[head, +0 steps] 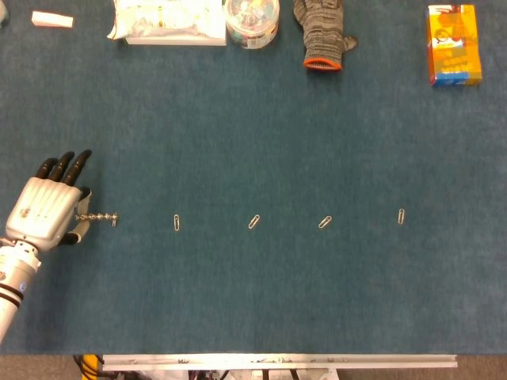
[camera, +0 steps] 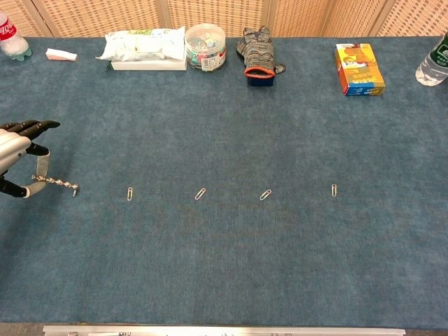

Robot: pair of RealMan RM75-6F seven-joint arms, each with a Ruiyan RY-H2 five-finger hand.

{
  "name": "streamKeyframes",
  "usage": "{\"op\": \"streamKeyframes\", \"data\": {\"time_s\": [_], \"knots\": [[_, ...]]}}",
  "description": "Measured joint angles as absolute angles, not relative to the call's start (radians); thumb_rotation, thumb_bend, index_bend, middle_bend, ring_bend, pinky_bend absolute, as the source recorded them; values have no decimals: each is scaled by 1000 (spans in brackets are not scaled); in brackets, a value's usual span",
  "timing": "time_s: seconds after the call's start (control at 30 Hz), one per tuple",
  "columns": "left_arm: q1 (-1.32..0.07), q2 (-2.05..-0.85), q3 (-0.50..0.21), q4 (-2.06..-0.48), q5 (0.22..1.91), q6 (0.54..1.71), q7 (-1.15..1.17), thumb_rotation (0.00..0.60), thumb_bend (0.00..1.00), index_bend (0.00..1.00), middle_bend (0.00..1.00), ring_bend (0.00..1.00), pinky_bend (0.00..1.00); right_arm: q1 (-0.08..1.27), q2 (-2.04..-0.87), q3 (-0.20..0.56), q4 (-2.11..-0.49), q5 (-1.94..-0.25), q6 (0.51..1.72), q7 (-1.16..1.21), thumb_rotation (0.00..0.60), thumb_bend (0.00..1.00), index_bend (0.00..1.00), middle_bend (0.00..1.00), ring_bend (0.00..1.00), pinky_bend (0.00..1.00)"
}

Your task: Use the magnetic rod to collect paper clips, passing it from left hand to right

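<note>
The work surface is a table (head: 261,301) covered in blue-green, short-napped felt, with a metal rail along its near edge. A row of thin wire paper clips serves as the landmark: four lie flat on the felt, well apart, being paper clip A (head: 177,222), paper clip B (head: 253,222), paper clip C (head: 325,222) and paper clip D (head: 401,216). To the left of paper clip A, the left hand (head: 46,212), with a silver shell-like back and black fingers (head: 70,165), clamps the magnetic rod (head: 97,218) at its handle end, thumb against a finger. The rod is slender, beaded metal, pointing toward paper clip A, and a fifth paper clip (head: 114,220) hangs at its tip. In the chest view the left hand (camera: 15,157) sits at the frame edge with the magnetic rod (camera: 54,183) projecting horizontally. The right hand appears in neither view. Beyond the clip row, along the far edge of the table, from left to right: a small white flat packet (head: 52,19), a crinkled plastic wipes pack (head: 168,20), a round clear tub (head: 252,19) of coloured contents, a grey knitted glove (head: 321,33) with an orange cuff, and a rectangular yellow-orange box (head: 454,44). Two clear plastic bottles stand at the far corners, one red-labelled bottle (camera: 11,36) and one right-corner bottle (camera: 434,63).
</note>
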State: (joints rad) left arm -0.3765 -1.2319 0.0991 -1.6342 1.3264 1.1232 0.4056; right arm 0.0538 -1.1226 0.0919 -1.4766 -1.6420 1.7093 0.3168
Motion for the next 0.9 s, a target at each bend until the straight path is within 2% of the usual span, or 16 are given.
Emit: {"op": "streamKeyframes", "data": {"time_s": [0.5,0.9], "knots": [[-427,-1221,55,-1788,1335,1082,470,600,330,647,31,0,107,44,-1116,92,-1475,-1650,1734,338,600,144,238,141,115,294],[-452,-1295,43,-1772,1294,1040,492,600,330,646,31,0,107,40,-1110,95,-1474,-1650,1745,353,600,143,238,141,115,294]]}}
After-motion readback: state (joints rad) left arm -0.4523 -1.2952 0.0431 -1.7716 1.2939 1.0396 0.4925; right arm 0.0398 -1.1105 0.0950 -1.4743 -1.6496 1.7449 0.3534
